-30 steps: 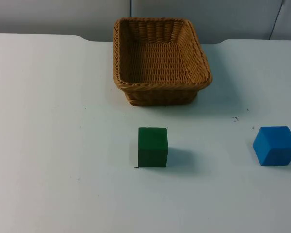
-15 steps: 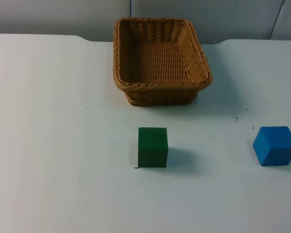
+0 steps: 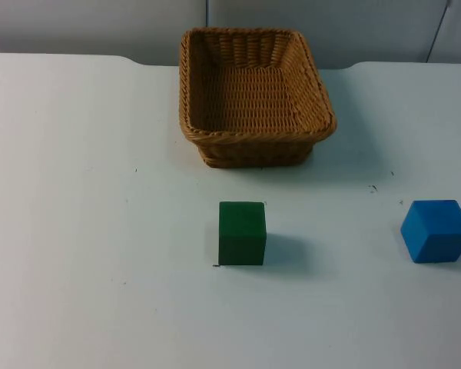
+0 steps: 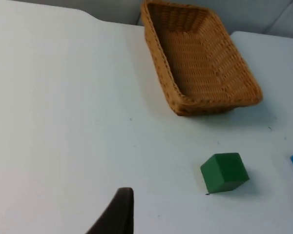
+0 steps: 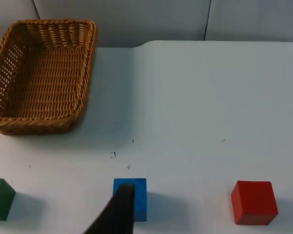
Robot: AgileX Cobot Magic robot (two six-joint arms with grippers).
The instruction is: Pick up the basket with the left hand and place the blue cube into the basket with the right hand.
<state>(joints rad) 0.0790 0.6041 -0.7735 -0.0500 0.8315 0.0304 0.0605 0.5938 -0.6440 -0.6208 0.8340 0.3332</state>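
A woven brown basket (image 3: 253, 140) stands empty at the far middle of the white table, near the grey wall. The blue cube (image 3: 436, 231) sits on the table at the right, well in front of the basket. My left gripper (image 4: 115, 214) hovers over bare table to the left, far from the basket (image 4: 205, 103). My right gripper (image 5: 118, 212) hangs just in front of the blue cube (image 5: 136, 194), and the basket (image 5: 36, 122) lies farther off.
A green cube (image 3: 242, 233) rests in the middle of the table, in front of the basket. A red cube (image 5: 254, 202) lies to the right of the blue one. White table top (image 3: 77, 231) stretches out on the left side.
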